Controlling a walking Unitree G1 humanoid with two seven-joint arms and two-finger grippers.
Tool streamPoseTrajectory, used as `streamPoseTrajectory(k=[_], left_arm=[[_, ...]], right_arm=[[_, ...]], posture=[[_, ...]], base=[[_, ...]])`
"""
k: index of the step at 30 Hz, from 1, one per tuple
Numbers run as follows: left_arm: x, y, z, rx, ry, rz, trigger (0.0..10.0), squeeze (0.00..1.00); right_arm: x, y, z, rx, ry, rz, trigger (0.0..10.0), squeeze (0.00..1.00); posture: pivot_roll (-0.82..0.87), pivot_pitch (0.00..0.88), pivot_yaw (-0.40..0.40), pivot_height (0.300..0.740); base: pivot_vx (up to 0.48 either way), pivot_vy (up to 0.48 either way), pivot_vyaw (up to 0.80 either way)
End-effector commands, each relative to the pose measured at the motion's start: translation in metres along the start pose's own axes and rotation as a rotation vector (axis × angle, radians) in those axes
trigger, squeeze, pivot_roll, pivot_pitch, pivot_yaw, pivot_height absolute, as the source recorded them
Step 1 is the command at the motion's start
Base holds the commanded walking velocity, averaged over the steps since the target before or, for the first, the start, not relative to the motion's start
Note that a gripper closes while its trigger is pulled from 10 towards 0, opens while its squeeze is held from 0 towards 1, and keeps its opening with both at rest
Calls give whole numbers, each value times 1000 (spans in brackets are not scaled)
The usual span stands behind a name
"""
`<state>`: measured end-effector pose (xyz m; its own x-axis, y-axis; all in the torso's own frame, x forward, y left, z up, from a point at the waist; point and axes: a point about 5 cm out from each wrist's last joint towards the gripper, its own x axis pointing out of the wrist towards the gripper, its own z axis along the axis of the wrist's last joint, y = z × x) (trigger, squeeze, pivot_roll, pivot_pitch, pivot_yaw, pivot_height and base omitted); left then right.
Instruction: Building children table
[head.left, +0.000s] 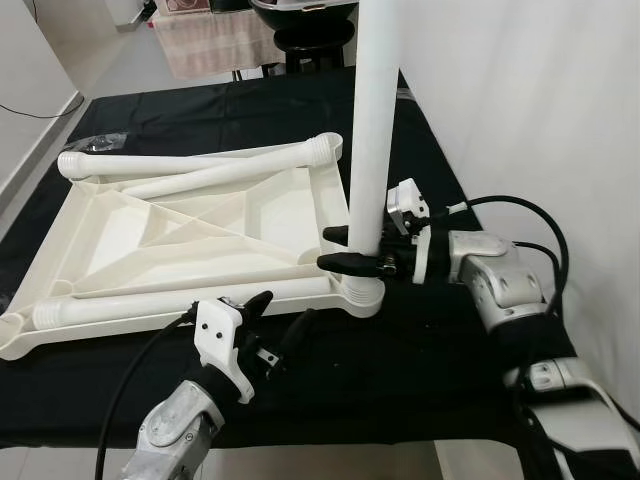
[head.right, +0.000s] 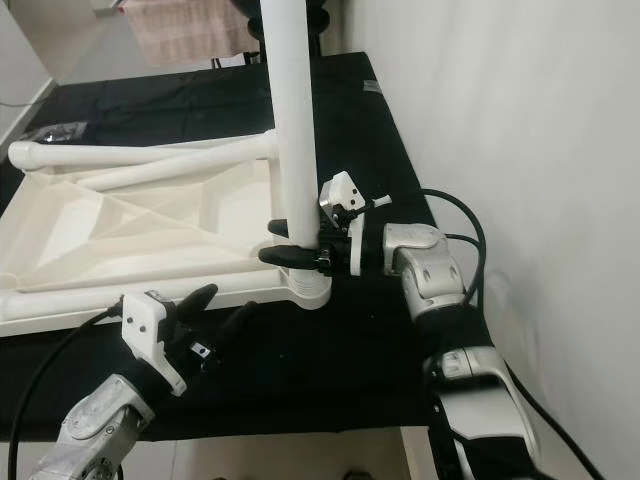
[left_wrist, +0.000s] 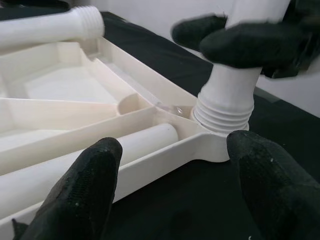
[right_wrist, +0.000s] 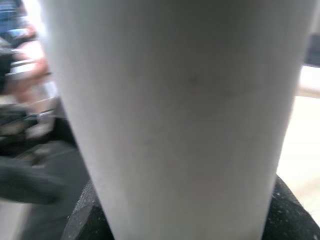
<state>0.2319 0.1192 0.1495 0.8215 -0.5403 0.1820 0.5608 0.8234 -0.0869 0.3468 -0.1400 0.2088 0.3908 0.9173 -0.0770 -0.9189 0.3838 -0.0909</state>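
Our right gripper (head.left: 345, 250) pinches one standing leg (head.left: 375, 130) in the upside-down tabletop (head.left: 180, 235); our left gripper (head.left: 270, 330) waits spread. Three legs still lie loose.

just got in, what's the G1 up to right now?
It is putting legs on a white plastic tabletop that lies upside down on a black-covered table. The right gripper is clamped on an upright white leg whose threaded end sits in the near corner socket. The left gripper hovers open over the cloth beside that corner. Other legs lie loose on the tabletop.
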Motion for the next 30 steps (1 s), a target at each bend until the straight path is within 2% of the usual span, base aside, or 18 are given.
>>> streamPoseTrajectory(k=[1, 2, 3, 4, 7, 11, 13, 14, 16, 17, 18, 20, 21, 23, 24, 25, 26, 30], left_arm=[[-4, 0, -4, -5, 12, 6, 10000, 0], [-5, 0, -4, -4, 13, 4, 10000, 0], [-5, 2, -3, -3, 14, 2, 10000, 0], [-5, 2, -3, -3, 14, 2, 10000, 0], [-6, 4, -3, -2, 14, 1, 10000, 0], [-4, 5, -5, -4, 18, -6, 10000, 0], [-2, 5, -6, -6, 23, -22, 10000, 0], [0, 4, -6, -9, 26, -36, 10000, 0], [0, 4, -6, -9, 26, -36, 10000, 0], [1, 4, -7, -16, 31, -50, 10000, 0], [2, 2, -7, -27, 32, -69, 10000, 0], [2, 2, -7, -27, 32, -69, 10000, 0], [2, -1, -7, -33, 36, -101, 10000, 0], [3, -4, -8, -47, 44, -133, 10000, 0], [3, -6, -8, -55, 51, -154, 10000, 0], [3, -6, -8, -55, 51, -154, 10000, 0], [1, -10, -9, -57, 68, -176, 10000, 0], [-8, -20, -12, -84, 105, -224, 10000, 0]], right_arm=[[-7, -1, -23, 67, 64, -189, 0, 0], [-9, 5, -39, 122, 91, -409, 0, 0], [-3, 33, -59, 182, 151, -544, 0, 0], [-3, 33, -59, 182, 151, -544, 0, 0], [5, 74, -71, 247, 172, -688, 0, 0], [11, 75, -71, 227, 165, -720, 0, 0], [15, 67, -71, 210, 177, -695, 1176, 0], [17, 60, -71, 203, 186, -679, 8667, 0], [17, 60, -71, 203, 186, -679, 8667, 0], [19, 55, -68, 202, 175, -669, 10000, 0], [22, 50, -60, 196, 142, -621, 10000, 204], [22, 50, -60, 196, 142, -621, 10000, 204], [25, 42, -50, 178, 108, -562, 10000, 1000], [29, 36, -38, 157, 58, -494, 10000, 1000], [31, 33, -30, 141, 24, -446, 10000, 282], [31, 33, -30, 141, 24, -446, 10000, 282], [32, 26, -21, 144, -9, -390, 10000, 0], [31, 19, 1, 90, -88, -134, 10000, 0]], posture=[[8, 186, 24, 740], [2, 188, 25, 740], [-10, 197, 46, 740], [-10, 197, 46, 740], [-24, 195, 62, 740], [-25, 175, 68, 740], [-15, 171, 60, 740], [-11, 170, 57, 740], [-11, 170, 57, 740], [-10, 171, 52, 740], [-8, 168, 50, 740], [-8, 168, 50, 740], [-3, 167, 48, 740], [4, 164, 47, 740], [6, 162, 49, 740], [6, 162, 49, 740], [21, 154, 50, 740], [40, 147, 47, 740]], base=[[0, 0, 0], [0, 0, 0], [0, 0, 0], [0, 0, 0], [0, 0, 0], [0, 0, 0], [0, 0, 0], [0, 0, 0], [0, 0, 0], [0, 0, 0], [0, 0, 0], [0, 0, 0], [0, 0, 0], [0, 0, 0], [0, 0, 0], [0, 0, 0], [0, 0, 0], [0, 0, 0]])
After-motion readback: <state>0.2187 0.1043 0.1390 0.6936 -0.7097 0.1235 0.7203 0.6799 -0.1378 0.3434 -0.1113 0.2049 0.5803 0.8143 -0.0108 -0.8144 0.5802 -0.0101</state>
